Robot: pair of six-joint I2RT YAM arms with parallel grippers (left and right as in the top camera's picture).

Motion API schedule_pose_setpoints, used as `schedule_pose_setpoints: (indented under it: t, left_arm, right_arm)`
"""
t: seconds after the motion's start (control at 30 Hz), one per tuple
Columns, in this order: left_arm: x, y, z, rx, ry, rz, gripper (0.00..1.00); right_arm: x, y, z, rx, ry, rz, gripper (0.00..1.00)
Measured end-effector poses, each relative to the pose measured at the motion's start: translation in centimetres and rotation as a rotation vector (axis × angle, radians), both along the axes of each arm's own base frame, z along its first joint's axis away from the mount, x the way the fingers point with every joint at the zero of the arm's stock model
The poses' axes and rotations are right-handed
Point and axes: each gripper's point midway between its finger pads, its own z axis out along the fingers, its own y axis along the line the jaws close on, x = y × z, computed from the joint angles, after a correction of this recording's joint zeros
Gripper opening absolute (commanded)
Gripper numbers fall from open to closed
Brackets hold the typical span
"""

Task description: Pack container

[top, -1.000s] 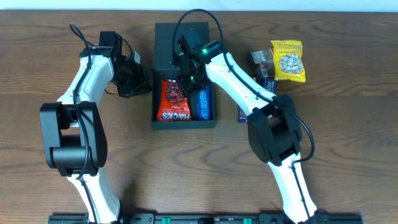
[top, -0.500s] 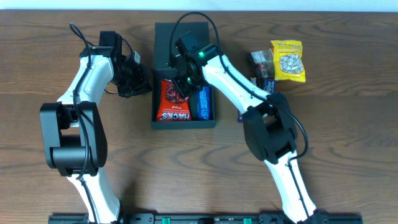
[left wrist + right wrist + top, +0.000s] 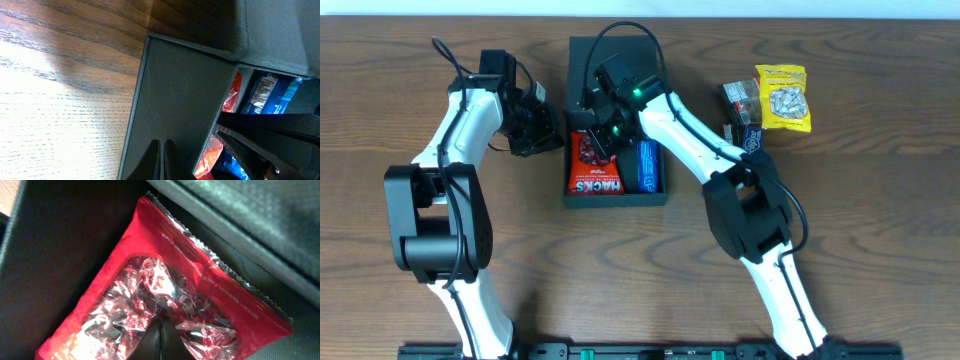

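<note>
Sitting toward twelve o'clock on the wooden table point(image 3: 880, 220), the container point(image 3: 616, 199) lies open with a red HACKS candy packet point(image 3: 595, 172) at its nine o'clock side and a blue packet point(image 3: 648, 168) at three o'clock. The right gripper point(image 3: 161, 330), fingers pressed together, points at the red packet's top. The left gripper point(image 3: 162, 150), also pressed together, sits at the container's nine o'clock wall, and a yellow snack packet point(image 3: 783, 97) lies well apart at two o'clock.

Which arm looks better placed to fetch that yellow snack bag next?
Likely the right: the yellow bag lies on its side of the container, while the left hand is shut at the container's opposite wall.
</note>
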Motion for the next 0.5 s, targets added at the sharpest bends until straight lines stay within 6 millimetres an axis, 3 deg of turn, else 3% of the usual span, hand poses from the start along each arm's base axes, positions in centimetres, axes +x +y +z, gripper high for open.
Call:
schedule_pose_setpoints:
  t: [0.33, 0.47, 0.5]
  left_arm:
    - [0.0, 0.0, 0.0, 0.0, 0.0, 0.0, 0.06]
    - [0.0, 0.0, 0.0, 0.0, 0.0, 0.0, 0.06]
    - [0.0, 0.0, 0.0, 0.0, 0.0, 0.0, 0.06]
  right_arm:
    - [0.0, 0.0, 0.8, 0.015, 0.0, -0.002, 0.01]
    - [1.2, -0.9, 4.8, 0.039, -0.072, -0.03, 0.01]
    - [2.0, -1.7, 6.8, 0.05, -0.111, -0.049, 0.01]
